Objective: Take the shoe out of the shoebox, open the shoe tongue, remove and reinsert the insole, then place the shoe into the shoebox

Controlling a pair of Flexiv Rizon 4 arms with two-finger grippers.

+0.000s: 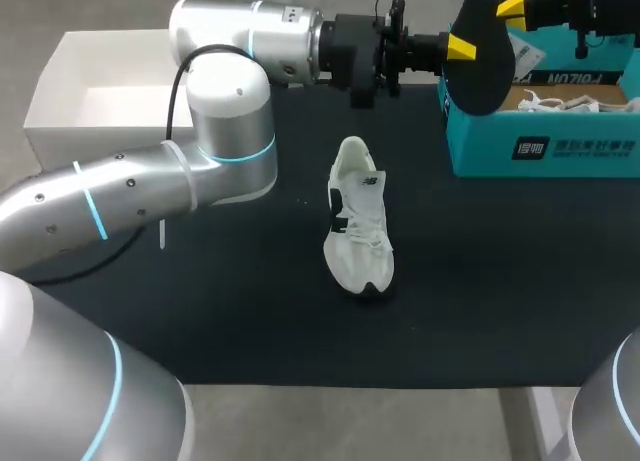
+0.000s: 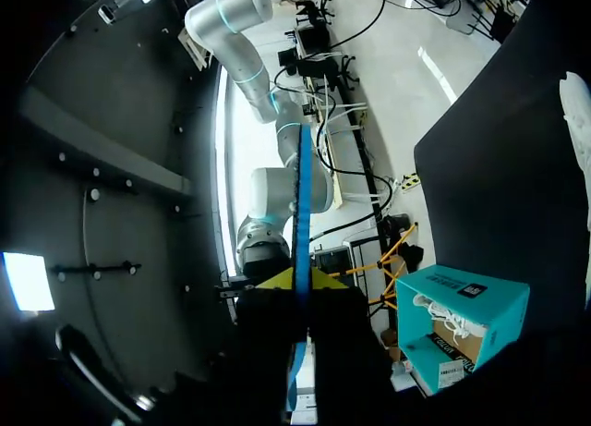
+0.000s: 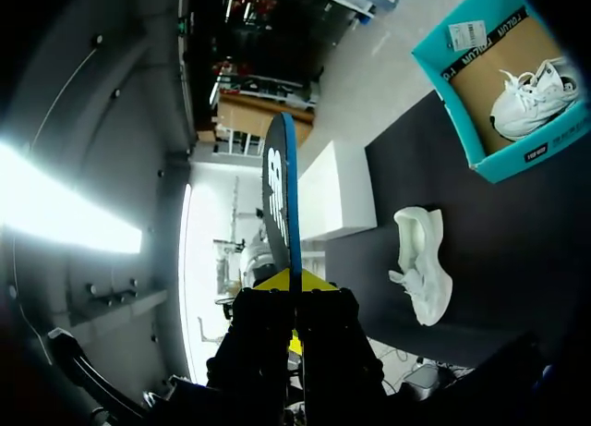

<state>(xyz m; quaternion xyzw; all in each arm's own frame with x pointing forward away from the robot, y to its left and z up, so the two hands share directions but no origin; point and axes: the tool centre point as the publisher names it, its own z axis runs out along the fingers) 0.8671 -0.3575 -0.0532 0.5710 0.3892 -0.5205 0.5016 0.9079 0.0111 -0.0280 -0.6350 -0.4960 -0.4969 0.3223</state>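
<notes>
The left gripper (image 2: 300, 280) is found clamped on the insole (image 2: 302, 190), whose thin edge runs out between the yellow tips. The right gripper (image 3: 289, 280) is likewise closed on the same insole, so it is held by both arms at once, in the air above the shoebox's (image 1: 545, 151) near corner. The shoe (image 1: 358, 221) lies untouched on the table (image 1: 250, 311), well apart from both grippers. A second shoe (image 1: 570, 104) is seen inside the shoebox.

Removal of shoe and insole is judged done. Reinsertion and return to the shoebox are outstanding. The tongue's state cannot be told.
</notes>
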